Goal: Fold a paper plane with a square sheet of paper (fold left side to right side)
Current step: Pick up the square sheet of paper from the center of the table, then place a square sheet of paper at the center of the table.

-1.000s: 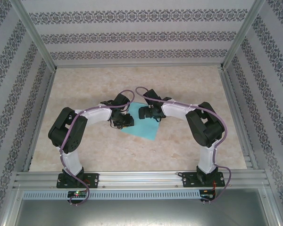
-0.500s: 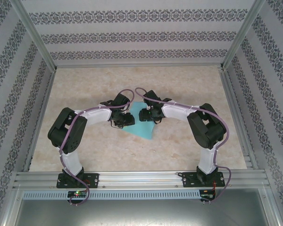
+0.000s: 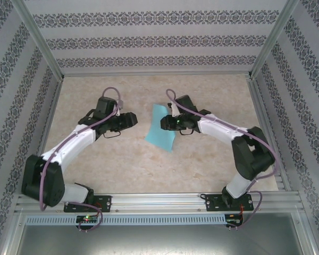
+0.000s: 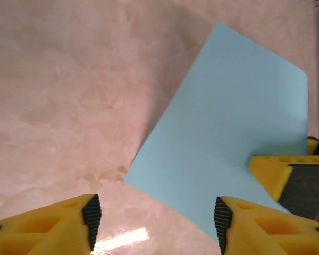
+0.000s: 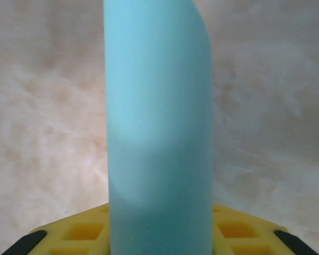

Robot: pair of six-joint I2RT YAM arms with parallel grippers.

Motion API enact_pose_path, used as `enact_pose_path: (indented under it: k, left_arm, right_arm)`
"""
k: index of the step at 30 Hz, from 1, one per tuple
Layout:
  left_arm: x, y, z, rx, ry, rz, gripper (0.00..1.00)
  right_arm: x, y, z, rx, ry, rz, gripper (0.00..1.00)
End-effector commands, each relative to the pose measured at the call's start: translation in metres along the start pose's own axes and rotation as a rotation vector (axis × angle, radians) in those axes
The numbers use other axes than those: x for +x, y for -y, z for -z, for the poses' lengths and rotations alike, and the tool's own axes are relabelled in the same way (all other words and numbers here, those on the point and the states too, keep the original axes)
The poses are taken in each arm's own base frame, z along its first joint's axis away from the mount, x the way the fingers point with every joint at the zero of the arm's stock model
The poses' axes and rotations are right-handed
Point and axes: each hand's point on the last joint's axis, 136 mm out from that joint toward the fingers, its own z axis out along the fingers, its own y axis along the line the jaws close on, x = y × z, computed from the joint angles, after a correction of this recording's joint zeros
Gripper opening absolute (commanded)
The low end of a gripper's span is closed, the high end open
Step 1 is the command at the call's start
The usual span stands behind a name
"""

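Observation:
The square sheet of paper (image 3: 160, 128) is turquoise-blue and is held up above mid-table as a narrow tilted rectangle. My right gripper (image 3: 165, 123) is at its right edge and closing on it. In the right wrist view the sheet (image 5: 158, 133) rises as an upright band out of that gripper (image 5: 159, 241), hiding the gap between its yellow fingers. My left gripper (image 3: 132, 119) stands open to the left of the sheet, apart from it. Seen from the left wrist, the left gripper (image 4: 157, 218) holds nothing, the sheet (image 4: 228, 138) lies ahead, and a yellow finger of the right gripper (image 4: 274, 170) rests at its right edge.
The table (image 3: 122, 159) is beige marble-patterned, with aluminium rails along its sides (image 3: 53, 114) and front (image 3: 159, 201). Patterned walls enclose it on three sides. Bare table lies in front of and behind the sheet.
My left gripper opened and drew back to the left, off the sheet. My right gripper is closing on the sheet's right edge. The sheet now looks narrower and sits slightly farther back.

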Motion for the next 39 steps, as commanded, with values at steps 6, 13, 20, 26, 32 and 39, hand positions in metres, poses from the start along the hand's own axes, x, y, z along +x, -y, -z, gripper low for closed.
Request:
enact_pose_path:
  k: [6,13,20,26,32,39]
  left_arm:
    - [-0.039,0.097,0.081,0.400,0.269,-0.300,0.78]
    - [-0.045,0.168,0.129,0.711,0.322,-0.521,0.85]
    - [-0.032,0.212,0.151,0.867,0.284,-0.691,0.87]
    - [-0.013,0.237,0.160,0.971,0.224,-0.768,0.83]
    - [0.001,0.243,0.158,0.999,0.182,-0.783,0.34]
    - [0.002,0.223,0.128,0.897,0.149,-0.691,0.00]
  right_arm:
    - [-0.035,-0.070,0.120,-0.298,0.184,0.244,0.34]
    - [-0.031,-0.134,0.213,-0.443,0.286,0.460,0.33]
    - [-0.019,-0.180,0.262,-0.581,0.314,0.571,0.32]
    - [-0.017,-0.188,0.268,-0.588,0.326,0.599,0.32]
    - [-0.024,-0.169,0.257,-0.502,0.342,0.559,0.34]
    - [-0.038,-0.124,0.243,-0.297,0.391,0.465,0.52]
